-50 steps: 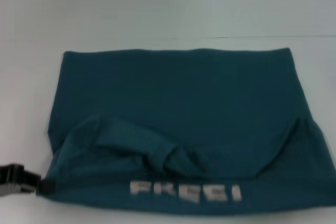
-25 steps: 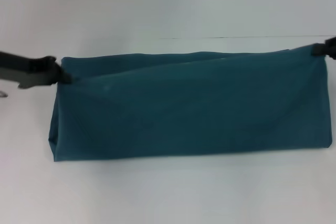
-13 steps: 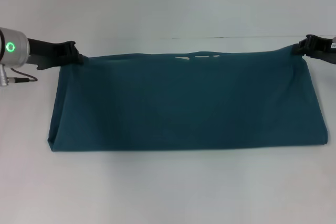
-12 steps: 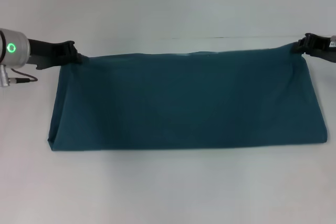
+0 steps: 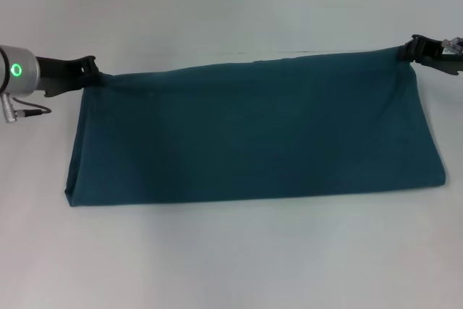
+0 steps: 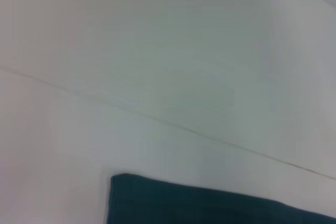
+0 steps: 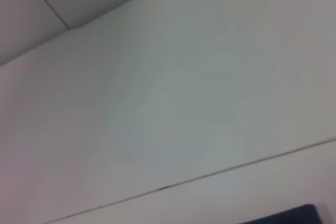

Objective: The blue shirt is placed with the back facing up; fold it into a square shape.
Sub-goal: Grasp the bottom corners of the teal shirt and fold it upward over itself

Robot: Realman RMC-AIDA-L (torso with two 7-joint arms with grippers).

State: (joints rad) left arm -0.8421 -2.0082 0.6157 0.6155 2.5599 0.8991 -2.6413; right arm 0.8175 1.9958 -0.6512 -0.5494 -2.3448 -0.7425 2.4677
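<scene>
Head view: blue shirt (image 5: 253,132) plain-side up, no lettering legible, far corners pinched in left gripper (image 5: 92,72) and right gripper (image 5: 414,50) fingers.

White table (image 5: 231,265), thin seam line

From the head view I see the right gripper (image 5: 414,50) cut off at the frame's edge. Both wrist views catch only slivers of the blue shirt (image 6: 210,205); its lettering is probably folded under.
</scene>
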